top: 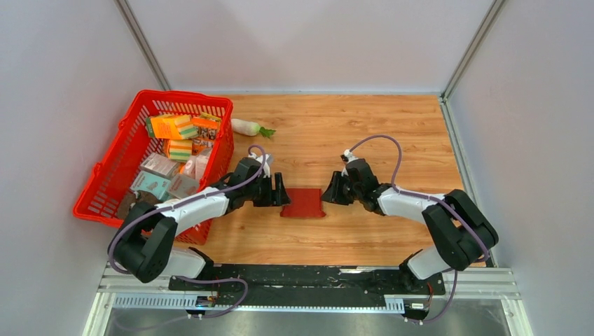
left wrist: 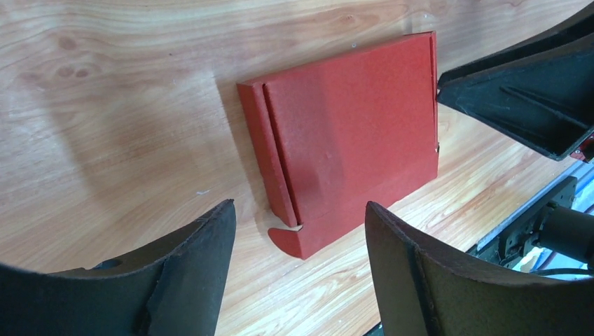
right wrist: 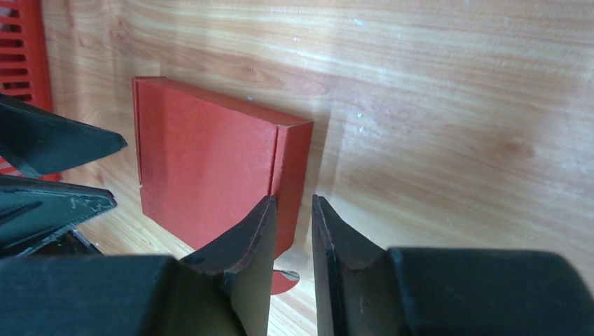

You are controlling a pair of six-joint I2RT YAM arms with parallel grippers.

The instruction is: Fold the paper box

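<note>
The paper box point(top: 302, 203) lies closed on the table point(top: 350, 126) between the arms, so folding looks nearly finished. The left end effector point(left wrist: 300, 206) gapes wide. The right end effector point(right wrist: 294, 203) is narrowly apart and grips nothing. A corner tab point(left wrist: 280, 238) sticks out and probably needs tucking in next.

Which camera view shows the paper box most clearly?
The left wrist view: the paper box lies large and almost whole, seams visible. The top external view shows it small; the right wrist view shows it partly covered.
</note>
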